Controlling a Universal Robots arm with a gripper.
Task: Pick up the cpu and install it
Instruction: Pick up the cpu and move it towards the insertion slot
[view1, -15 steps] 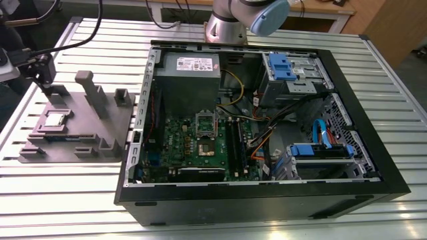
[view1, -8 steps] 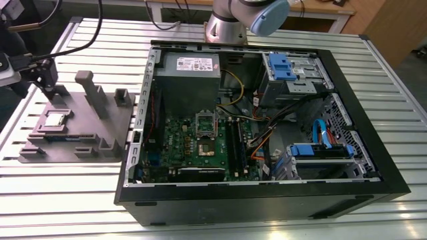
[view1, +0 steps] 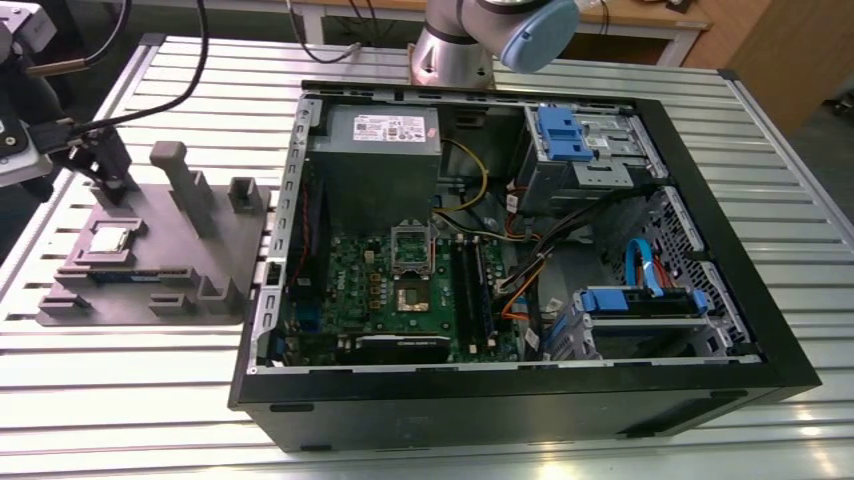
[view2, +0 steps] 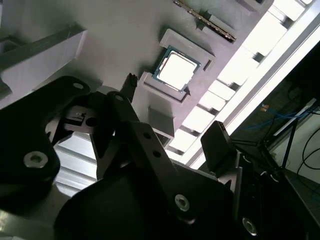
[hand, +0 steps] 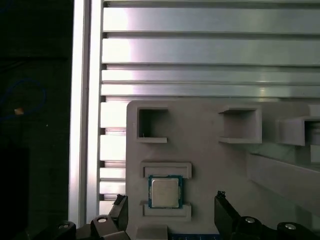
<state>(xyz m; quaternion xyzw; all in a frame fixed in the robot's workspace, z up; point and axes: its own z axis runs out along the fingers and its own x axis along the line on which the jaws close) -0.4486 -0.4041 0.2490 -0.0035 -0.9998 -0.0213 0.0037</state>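
Cpu (hand: 165, 191), the small flat square silver-topped chip, lies in its grey plastic tray (hand: 210, 165); the black claw (hand: 170, 199) hangs released over it, pickup and install undone.

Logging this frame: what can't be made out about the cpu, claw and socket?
- cpu: second wrist view, glare whitens its top; any corner mark is lost.
- claw: open; first wrist view, the picture's edge cuts off most of it; its height above the cpu is unclear.
- socket: exterior view, too small to tell whether it is empty or filled.
- arm: exterior view, cut off by the left edge.
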